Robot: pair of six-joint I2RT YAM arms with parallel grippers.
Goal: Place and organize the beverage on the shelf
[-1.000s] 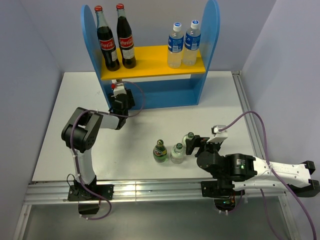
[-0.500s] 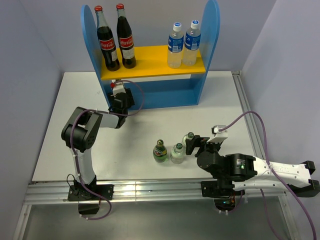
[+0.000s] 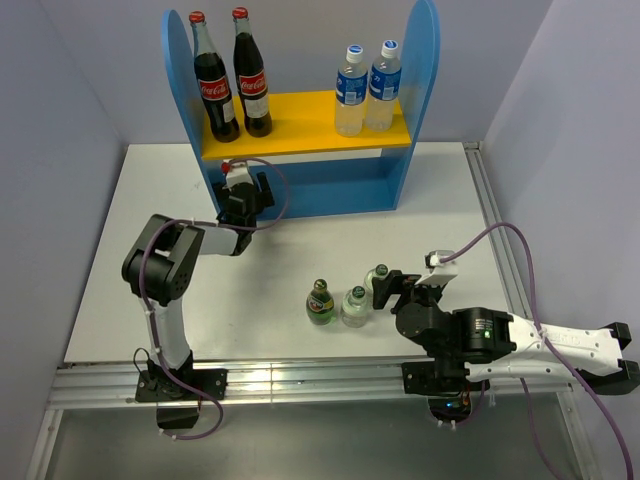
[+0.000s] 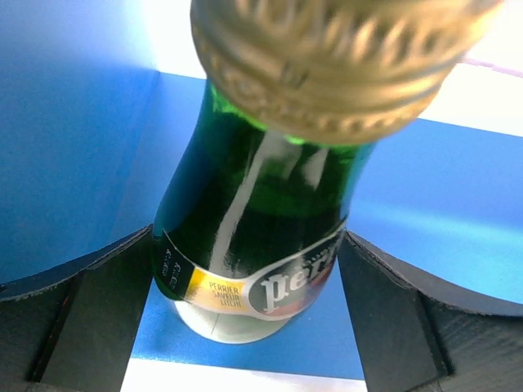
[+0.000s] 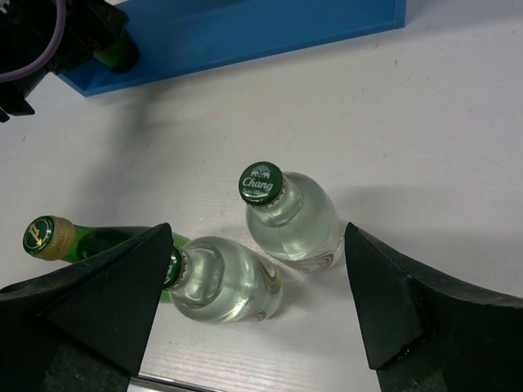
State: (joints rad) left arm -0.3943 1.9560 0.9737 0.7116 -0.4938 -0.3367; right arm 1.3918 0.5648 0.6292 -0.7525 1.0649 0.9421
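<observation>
While the left gripper [image 4: 249,282] straddled a green bottle [image 4: 253,184] at the shelf [image 4: 73,163] base, the right gripper [image 5: 255,290] hung spread above two clear bottles [image 5: 296,219] on the table [image 5: 441,122]

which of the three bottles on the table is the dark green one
The gold-capped green bottle, leftmost of the three; the middle bottle and right bottle are clear.
</observation>
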